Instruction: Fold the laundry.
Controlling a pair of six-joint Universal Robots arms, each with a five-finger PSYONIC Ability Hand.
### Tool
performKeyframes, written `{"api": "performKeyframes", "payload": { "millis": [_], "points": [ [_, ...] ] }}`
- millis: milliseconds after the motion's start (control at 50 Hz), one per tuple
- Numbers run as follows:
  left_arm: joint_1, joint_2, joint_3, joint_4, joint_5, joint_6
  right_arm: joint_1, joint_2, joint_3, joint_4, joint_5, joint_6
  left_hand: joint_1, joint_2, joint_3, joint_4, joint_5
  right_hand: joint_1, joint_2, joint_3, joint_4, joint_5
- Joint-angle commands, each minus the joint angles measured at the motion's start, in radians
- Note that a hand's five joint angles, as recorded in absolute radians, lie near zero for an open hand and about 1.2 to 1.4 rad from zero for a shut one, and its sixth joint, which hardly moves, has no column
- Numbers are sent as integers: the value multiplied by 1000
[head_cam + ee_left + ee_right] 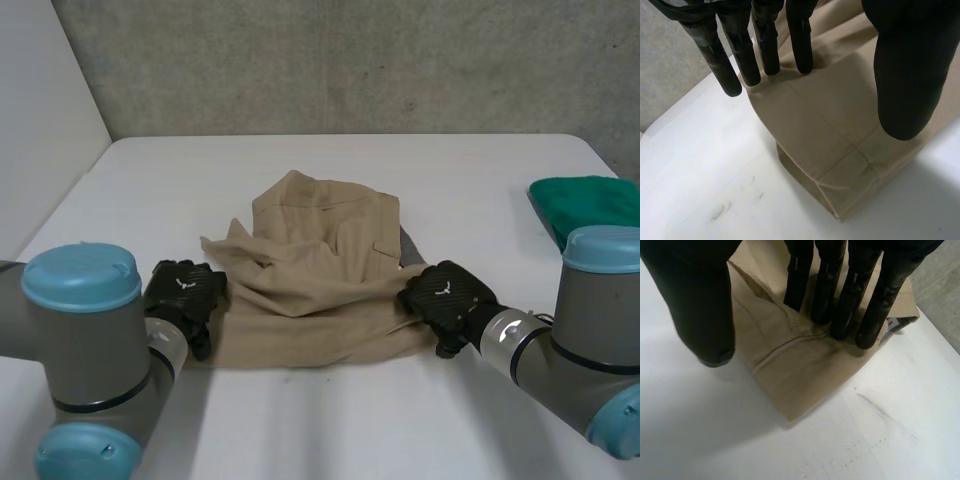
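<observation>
While the tan garment (320, 270) lies rumpled mid-scene on the tabletop (300, 420), loosely doubled, the left robot hand (185, 293) and right robot hand (450, 300) press straight, unclenched fingers on its near corners; neat folding seems mostly left.

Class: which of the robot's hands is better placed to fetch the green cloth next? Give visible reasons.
Right, probably. The green cloth lies at the table's right edge, near the right hand on the tan garment's right corner; the left hand sits across the garment.
</observation>
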Motion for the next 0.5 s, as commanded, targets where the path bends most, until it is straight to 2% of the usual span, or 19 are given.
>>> {"api": "performKeyframes", "payload": {
  "millis": [20, 80, 120, 180, 360, 500],
  "points": [
    [-2, 92, -52, -43, 14, -2, 0, 29, -34, -6, 2, 3, -6, 12, 10, 22, 26, 404, 303, 311, 311, 334],
    [-5, 128, -77, -66, 31, -3, 0, 32, -42, -9, 4, 5, 17, 35, 33, 46, 49, 548, 447, 454, 455, 478],
    [-4, 157, -106, -78, 40, -5, 0, 32, -45, -10, 4, 6, 50, 67, 65, 78, 81, 730, 629, 636, 637, 660],
    [-4, 183, -140, -80, 51, -2, 0, 34, -54, -10, 5, 9, 143, 161, 159, 172, 175, 841, 740, 747, 748, 771],
    [1, 172, -164, -71, 80, 1, 0, 55, -80, -7, 14, 29, 205, 223, 221, 234, 237, 841, 740, 748, 748, 771],
    [7, 97, -134, -31, 79, 9, 0, 68, -96, 2, 16, 77, 176, 194, 192, 205, 208, 841, 740, 748, 748, 771]
  ]
}}
